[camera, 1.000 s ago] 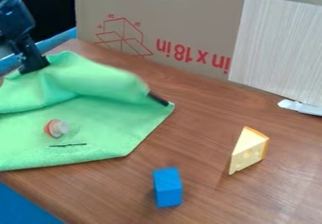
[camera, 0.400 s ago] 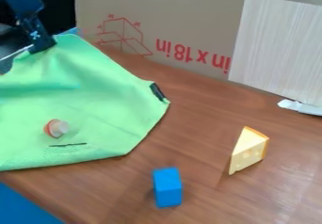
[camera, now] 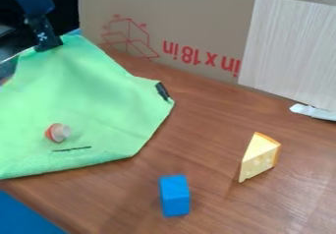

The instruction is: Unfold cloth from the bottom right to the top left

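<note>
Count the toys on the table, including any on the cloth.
3: a small red-and-white toy on the cloth, a blue block near the view's bottom edge, and a cheese wedge to its right. Others may be hidden under the cloth.

Camera view, one, fixed: high, on the near side of the small blue rectangular block (camera: 175,195). Facing: slantwise down, past the block, toward the upright tan cardboard panel (camera: 197,16) behind it. Range: close; brown wood-grain tabletop (camera: 220,208) right of the block cropped by the frame.
</note>
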Robot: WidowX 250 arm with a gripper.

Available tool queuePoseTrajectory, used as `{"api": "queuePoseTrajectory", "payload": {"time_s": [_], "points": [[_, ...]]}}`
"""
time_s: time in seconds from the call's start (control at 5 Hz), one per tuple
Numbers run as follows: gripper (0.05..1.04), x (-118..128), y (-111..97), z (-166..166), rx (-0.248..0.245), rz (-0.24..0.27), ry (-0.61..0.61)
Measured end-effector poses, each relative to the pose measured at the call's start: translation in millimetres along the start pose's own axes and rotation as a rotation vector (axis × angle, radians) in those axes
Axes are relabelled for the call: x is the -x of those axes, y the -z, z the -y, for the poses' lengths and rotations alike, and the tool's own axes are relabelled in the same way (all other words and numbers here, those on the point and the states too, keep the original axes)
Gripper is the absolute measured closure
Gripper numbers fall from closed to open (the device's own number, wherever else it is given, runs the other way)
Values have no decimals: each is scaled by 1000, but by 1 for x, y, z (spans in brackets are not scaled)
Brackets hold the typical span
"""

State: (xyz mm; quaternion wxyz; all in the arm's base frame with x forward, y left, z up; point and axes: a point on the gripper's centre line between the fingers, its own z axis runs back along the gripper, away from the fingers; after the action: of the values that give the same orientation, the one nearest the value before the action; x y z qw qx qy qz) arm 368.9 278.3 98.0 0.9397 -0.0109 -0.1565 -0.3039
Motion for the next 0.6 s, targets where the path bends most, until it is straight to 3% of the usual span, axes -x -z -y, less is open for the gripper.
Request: {"api": "queuePoseTrajectory", "payload": {"time_s": [0.2, 0.4, 0.6], "points": [[1008, -3, -1, -14, -4, -7, -7], [867, -1, 9, -27, 14, -26, -26], [614, 1, 12, -26, 24, -44, -32]]}}
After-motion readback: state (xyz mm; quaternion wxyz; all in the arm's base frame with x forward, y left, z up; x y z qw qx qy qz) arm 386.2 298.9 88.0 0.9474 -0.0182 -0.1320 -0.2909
